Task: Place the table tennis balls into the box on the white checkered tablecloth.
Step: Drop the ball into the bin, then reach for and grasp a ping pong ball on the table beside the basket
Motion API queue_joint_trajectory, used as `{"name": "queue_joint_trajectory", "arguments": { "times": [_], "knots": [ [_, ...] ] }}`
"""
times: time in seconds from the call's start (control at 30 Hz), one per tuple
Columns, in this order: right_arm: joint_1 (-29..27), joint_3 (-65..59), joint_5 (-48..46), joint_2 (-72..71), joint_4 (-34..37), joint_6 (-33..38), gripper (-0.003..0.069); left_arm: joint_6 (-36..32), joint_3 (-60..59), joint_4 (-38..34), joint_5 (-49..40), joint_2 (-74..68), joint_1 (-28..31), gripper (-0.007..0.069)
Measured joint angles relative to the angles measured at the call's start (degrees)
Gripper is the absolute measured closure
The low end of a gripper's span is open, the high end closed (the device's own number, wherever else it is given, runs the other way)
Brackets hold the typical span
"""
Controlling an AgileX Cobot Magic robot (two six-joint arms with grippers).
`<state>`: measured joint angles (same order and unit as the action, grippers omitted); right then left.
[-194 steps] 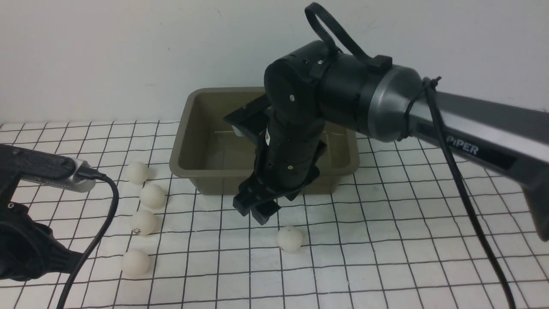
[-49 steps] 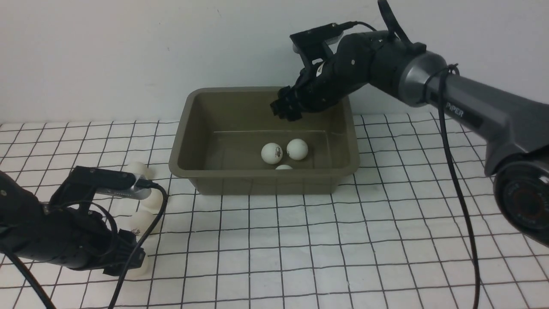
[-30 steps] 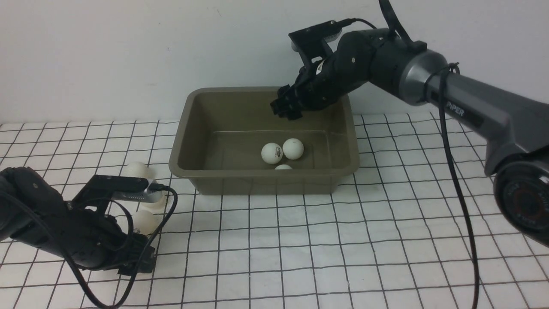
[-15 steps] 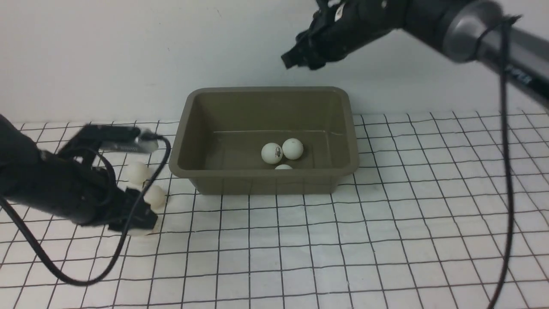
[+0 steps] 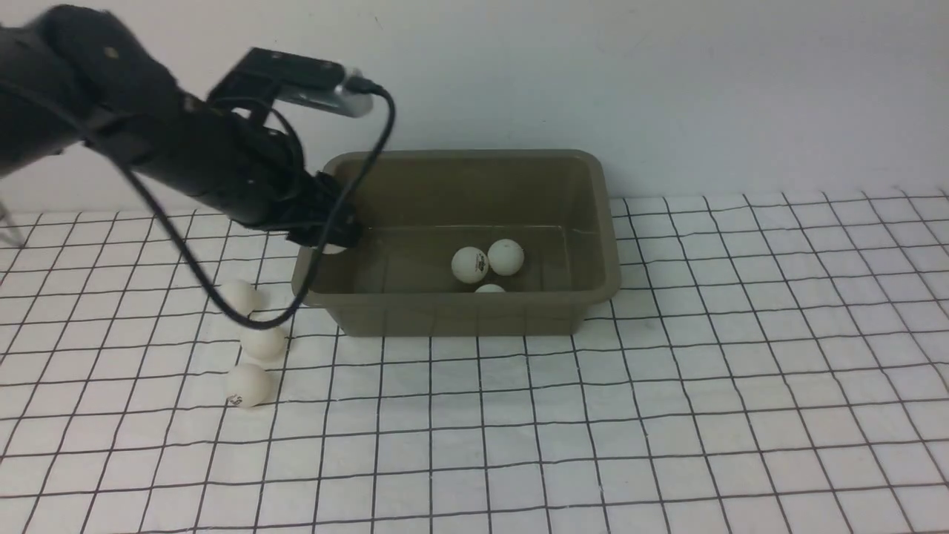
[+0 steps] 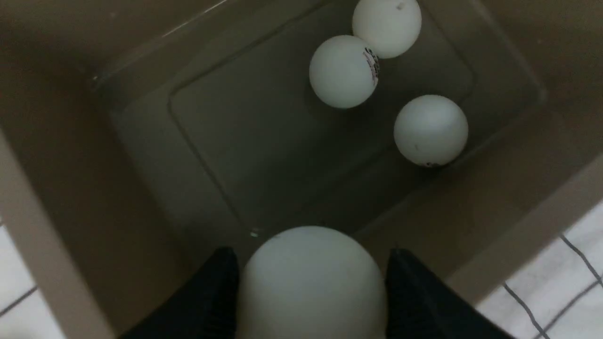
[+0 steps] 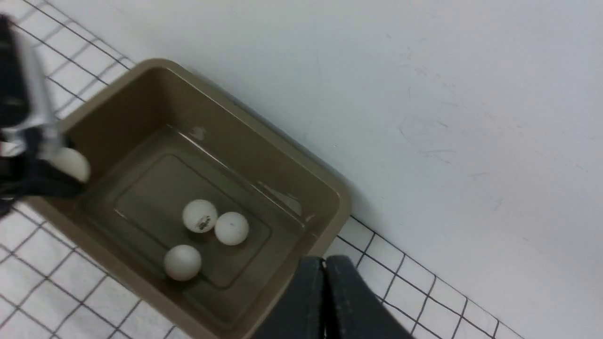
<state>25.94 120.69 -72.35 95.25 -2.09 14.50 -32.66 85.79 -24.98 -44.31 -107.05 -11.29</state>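
Note:
The olive-brown box (image 5: 604, 222) stands on the white checkered tablecloth (image 5: 667, 415) by the back wall. Three table tennis balls lie in it (image 5: 469, 265) (image 5: 506, 256) (image 5: 489, 288). Three more lie in a row on the cloth left of the box (image 5: 237, 297) (image 5: 263, 343) (image 5: 248, 384). My left gripper (image 5: 330, 239) is shut on a seventh ball (image 6: 311, 282) and holds it above the box's left end, inside the rim. My right gripper (image 7: 325, 266) is out of the front view. In its wrist view its fingers are shut together and empty, high above the box's right end (image 7: 330, 207).
A white wall runs right behind the box. The left arm's black cable (image 5: 222, 308) hangs down over the cloth near the loose balls. Open checkered cloth lies in front of and to the right of the box.
My left gripper closed on the nearest loose ball, lifted it and carried it right over the box's left end. My right arm rose from over the box and left the front view.

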Motion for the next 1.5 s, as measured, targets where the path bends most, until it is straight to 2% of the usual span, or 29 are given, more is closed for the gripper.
{"name": "queue_joint_trajectory", "arguments": {
  "times": [0.1, 0.3, 0.5, 0.73, 0.87, 0.93, 1.03, 1.13, 1.37, 1.5],
  "knots": [
    [0.0, -3.4, -0.4, -5.2, 2.7, 1.1, 0.0675, 0.0, 5.4, 0.8, -0.8, -5.9, -1.0, 0.0275],
    [0.0, -16.2, -0.8, -13.7, 3.3, 1.6, 0.0675, -0.9, 13.8, 1.3, -6.4, -13.0, -1.4, 0.0273],
    [0.0, -27.4, 1.3, -19.9, 2.6, 1.6, 0.0675, -1.0, 18.0, 2.0, -9.6, -14.0, -1.4, 0.0188],
    [0.0, -31.2, 5.0, -21.1, 0.8, 1.6, 0.0675, 5.6, 26.6, 11.3, -21.2, -7.3, -1.4, 0.0176],
    [0.0, -31.2, 5.8, -21.1, 0.9, 1.6, 0.0675, 10.6, 26.7, 21.2, -26.4, -1.4, -1.4, 0.0176],
    [0.0, -31.3, 5.8, -21.1, 1.0, 1.6, 0.0675, 12.5, 24.7, 23.5, -26.3, 0.8, -0.7, 0.0178],
    [0.0, -31.3, 5.8, -21.1, 1.2, 1.6, 0.0675, 14.6, 16.9, 23.3, -26.3, 4.5, 1.1, 0.0187],
    [0.0, -31.3, 5.8, -21.1, 2.1, 1.6, 0.0675, 14.9, 3.8, 22.1, -24.7, 10.4, 3.2, 0.0188],
    [0.0, -31.3, 6.0, -21.1, 3.2, 1.6, 0.0675, 15.5, -21.1, 18.4, -6.2, 16.2, 4.4, 0.0188],
    [0.0, -31.3, 6.0, -21.1, 3.9, 1.6, 0.0675, 15.5, -26.5, 17.6, 2.3, 14.0, 4.4, 0.0188]
  ]
}}
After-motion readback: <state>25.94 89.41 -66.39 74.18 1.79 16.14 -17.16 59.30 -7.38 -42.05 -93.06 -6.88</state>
